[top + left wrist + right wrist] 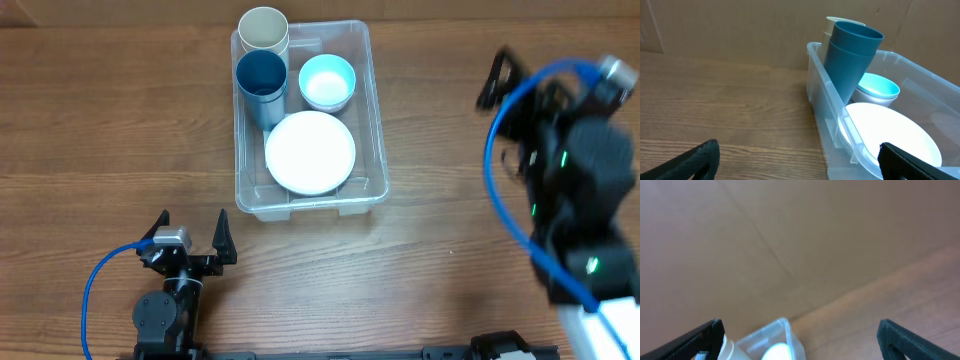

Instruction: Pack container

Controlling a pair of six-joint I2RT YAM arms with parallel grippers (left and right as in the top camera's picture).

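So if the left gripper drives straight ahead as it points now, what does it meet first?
Probably the container: its near wall and corner sit just ahead and right of the open left gripper. Left of that corner only bare table shows. Depth is hard to judge.

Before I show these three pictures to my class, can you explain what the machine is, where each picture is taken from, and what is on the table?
It is two robot arms at a wooden table. One picture looks down from above; the other two come from cameras on each wrist, so the dark shapes at their lower corners are that arm's own jaws. From above, the left gripper sits near the bottom, the right gripper at the right edge. Both are open and hold nothing. On the table stands a clear container holding a white plate, a light blue bowl, a dark blue cup and a cream cup.
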